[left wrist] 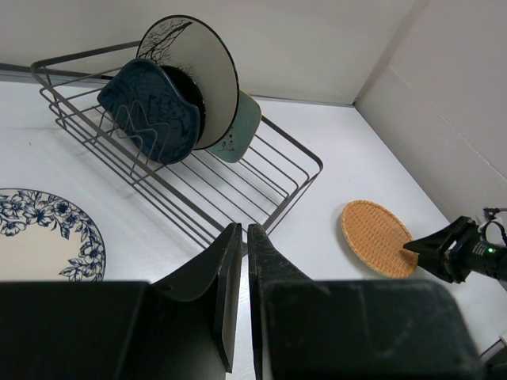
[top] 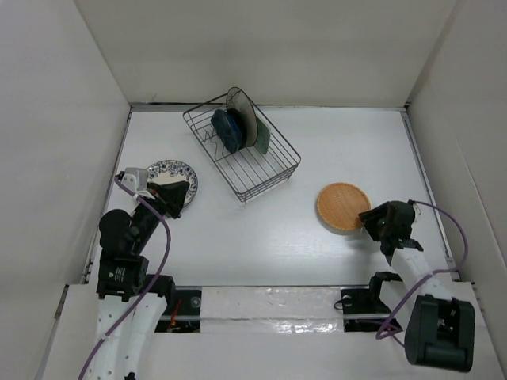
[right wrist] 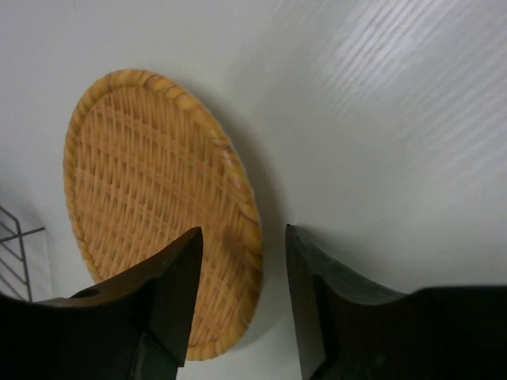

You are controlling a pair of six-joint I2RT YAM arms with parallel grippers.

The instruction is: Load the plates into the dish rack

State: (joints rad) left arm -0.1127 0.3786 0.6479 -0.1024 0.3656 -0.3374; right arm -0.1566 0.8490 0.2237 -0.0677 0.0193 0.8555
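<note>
The dark wire dish rack [top: 273, 170] [left wrist: 293, 186] stands at the back middle, holding a dark blue plate [top: 226, 129] [left wrist: 150, 111], a black plate [left wrist: 192, 93], a cream sketched plate [top: 242, 111] [left wrist: 202, 67] and a pale green plate [top: 262, 138] [left wrist: 242, 131]. A tan-orange woven plate [top: 341, 207] [right wrist: 150, 214] lies flat at the right. My right gripper [top: 366, 218] [right wrist: 242, 237] is open, its jaws astride the plate's near rim. A blue-and-white patterned plate [top: 168, 170] [left wrist: 43, 233] lies flat at the left. My left gripper [top: 176, 192] [left wrist: 239, 231] is shut and empty beside it.
White walls enclose the table [top: 277, 245] on three sides. Bare white surface lies between the rack and the arm bases. The right gripper also shows in the left wrist view [left wrist: 455, 249], beside the woven plate [left wrist: 379, 237].
</note>
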